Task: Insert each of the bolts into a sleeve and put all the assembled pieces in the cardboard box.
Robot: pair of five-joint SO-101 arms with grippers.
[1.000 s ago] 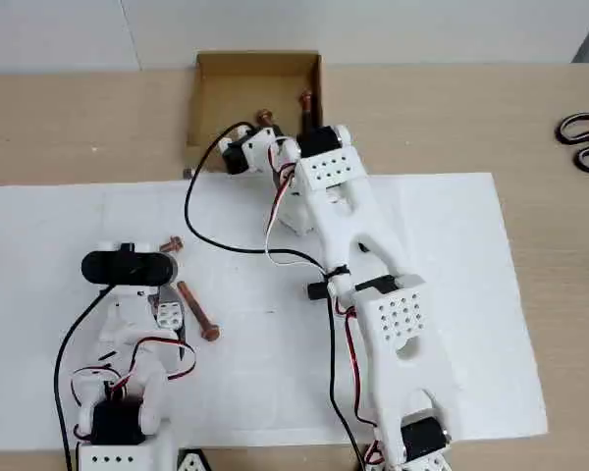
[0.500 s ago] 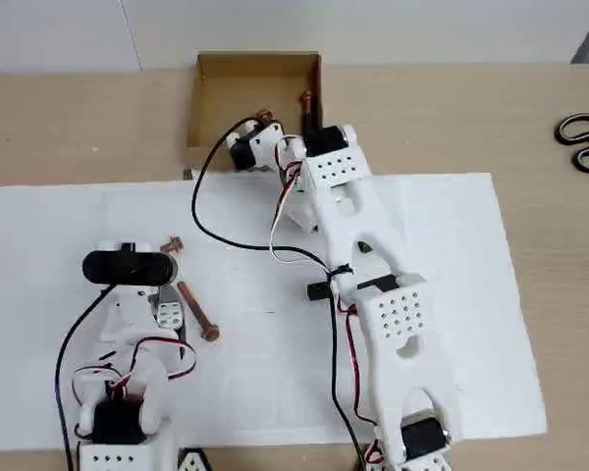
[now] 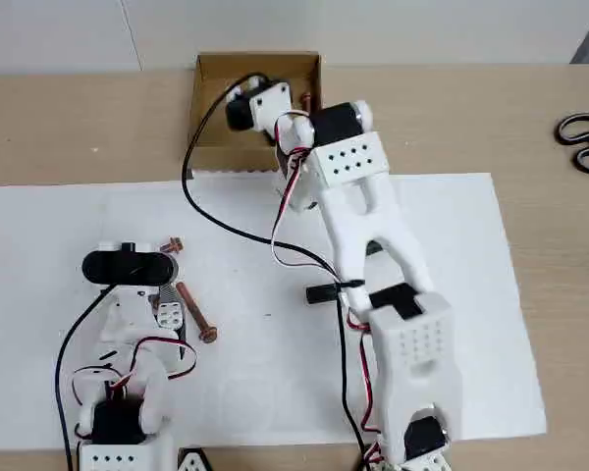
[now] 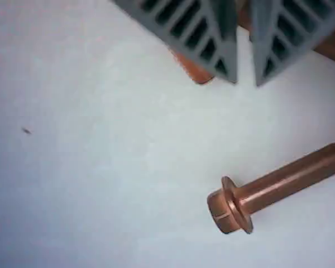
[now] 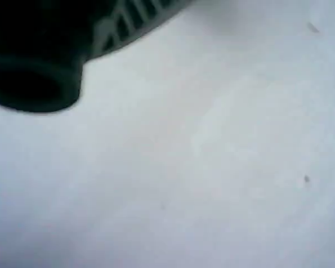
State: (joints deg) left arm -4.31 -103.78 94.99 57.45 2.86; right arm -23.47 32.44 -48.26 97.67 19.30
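The left pincer (image 4: 244, 77) hangs low over the white paper (image 4: 100, 167), closed to a narrow slit with nothing visibly clamped. A copper shaft (image 4: 194, 70) lies across under its tips, and a flanged bolt (image 4: 279, 183) lies flat just beside. The right pincer (image 3: 273, 123) is over the cardboard box (image 3: 208, 93) on the counter (image 3: 79, 118); whether it carries anything I cannot tell. The bolt looks rigid, smooth and light, apt to roll, so I would pinch it mid-shaft, leaving the plain end free for a sleeve.
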